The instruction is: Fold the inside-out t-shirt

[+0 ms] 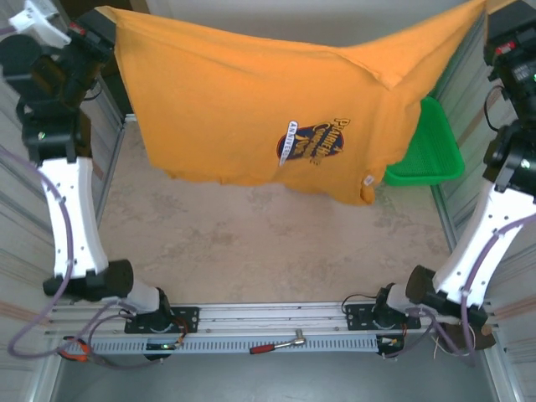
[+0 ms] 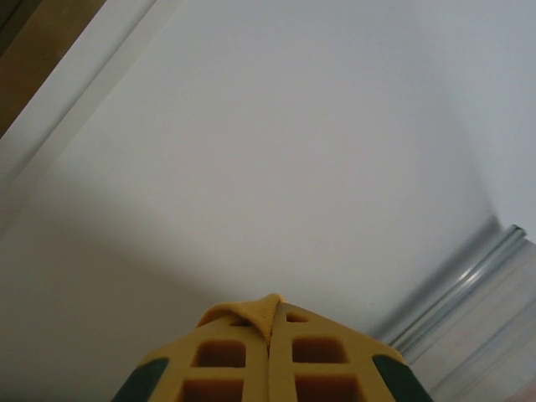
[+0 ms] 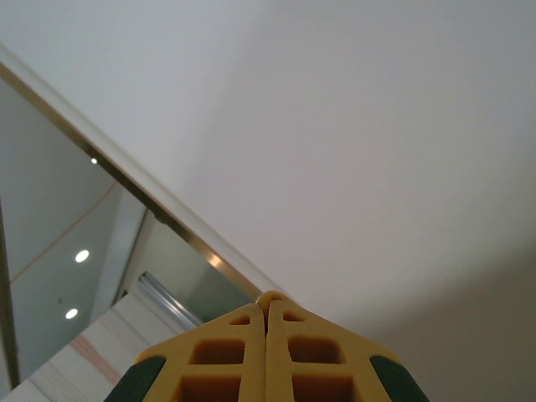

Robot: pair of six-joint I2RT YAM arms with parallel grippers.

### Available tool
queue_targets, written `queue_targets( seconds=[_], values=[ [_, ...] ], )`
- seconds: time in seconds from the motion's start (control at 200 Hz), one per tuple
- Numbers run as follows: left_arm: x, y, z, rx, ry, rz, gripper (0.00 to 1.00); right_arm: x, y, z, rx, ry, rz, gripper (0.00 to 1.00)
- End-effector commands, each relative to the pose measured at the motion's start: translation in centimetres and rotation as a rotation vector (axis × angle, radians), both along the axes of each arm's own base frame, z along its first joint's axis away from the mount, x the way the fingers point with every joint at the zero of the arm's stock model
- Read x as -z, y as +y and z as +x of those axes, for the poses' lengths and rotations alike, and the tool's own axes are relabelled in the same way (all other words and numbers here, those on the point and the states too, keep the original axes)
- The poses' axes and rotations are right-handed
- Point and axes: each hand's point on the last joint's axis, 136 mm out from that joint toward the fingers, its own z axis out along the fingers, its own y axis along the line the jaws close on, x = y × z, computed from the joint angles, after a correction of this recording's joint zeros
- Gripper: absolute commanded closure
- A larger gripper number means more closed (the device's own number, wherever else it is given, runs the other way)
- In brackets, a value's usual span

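left end effector and right end effector clamp the shirt, spread above the beige worktop; tray at far-right corner.

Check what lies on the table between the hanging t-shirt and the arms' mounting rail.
Nothing: in the top view the table is bare from below the t-shirt to the rail; the green tray sits off right.

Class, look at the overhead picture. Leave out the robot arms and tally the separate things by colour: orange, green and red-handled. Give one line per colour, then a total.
Orange: 1, the t-shirt, hanging spread above the table
Green: 1, the tray, at the right behind the shirt
Red-handled: 2, the tools, lying on the near rail
Total: 4
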Motion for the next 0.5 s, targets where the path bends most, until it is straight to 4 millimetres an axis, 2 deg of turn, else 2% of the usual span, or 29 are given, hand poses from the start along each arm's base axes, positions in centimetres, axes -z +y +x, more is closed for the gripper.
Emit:
queue_targets(
  seconds=[0.0, 0.13, 0.175, 0.22, 0.266, 0.331, 0.386, 0.426, 0.456, 0.496],
  values=[
    [5.4, 2.2, 7.4, -0.024, 0.127, -0.029, 1.00, 4.0, -1.4, 7.2, 0.023, 0.124, 0.004, 1.00],
    [6.9, 3.5, 11.9, 0.000, 0.176, -0.121, 1.00, 4.8, -1.3, 11.3, 0.001, 0.156, 0.019, 1.00],
    [6.5, 3.5, 12.6, 0.029, 0.163, -0.164, 1.00, 4.5, -1.2, 12.0, -0.011, 0.149, 0.024, 1.00],
    [5.5, 3.1, 12.7, 0.059, 0.139, -0.192, 1.00, 3.8, -1.0, 11.9, -0.022, 0.132, 0.034, 1.00],
    [3.9, 2.4, 12.1, 0.088, 0.096, -0.196, 1.00, 2.8, -0.9, 11.3, -0.027, 0.105, 0.042, 1.00],
    [0.8, 1.4, 10.1, 0.128, -0.012, -0.181, 1.00, 1.4, -0.6, 9.7, -0.024, 0.064, 0.034, 1.00],
    [-2.4, 0.4, 7.1, 0.136, -0.147, -0.141, 1.00, 0.5, -0.3, 8.3, -0.016, 0.041, 0.022, 1.00],
    [-3.6, 0.1, 5.2, 0.100, -0.201, -0.105, 1.00, 0.0, -0.1, 7.3, -0.011, 0.025, 0.018, 1.00],
    [-3.5, 0.2, 4.5, 0.032, -0.177, -0.061, 1.00, -0.3, -0.1, 6.7, -0.001, 0.014, 0.014, 1.00],
    [-1.5, 1.6, 4.5, -0.098, -0.038, -0.026, 1.00, -0.4, -0.2, 6.1, 0.012, 0.012, 0.012, 1.00]
  ],
)
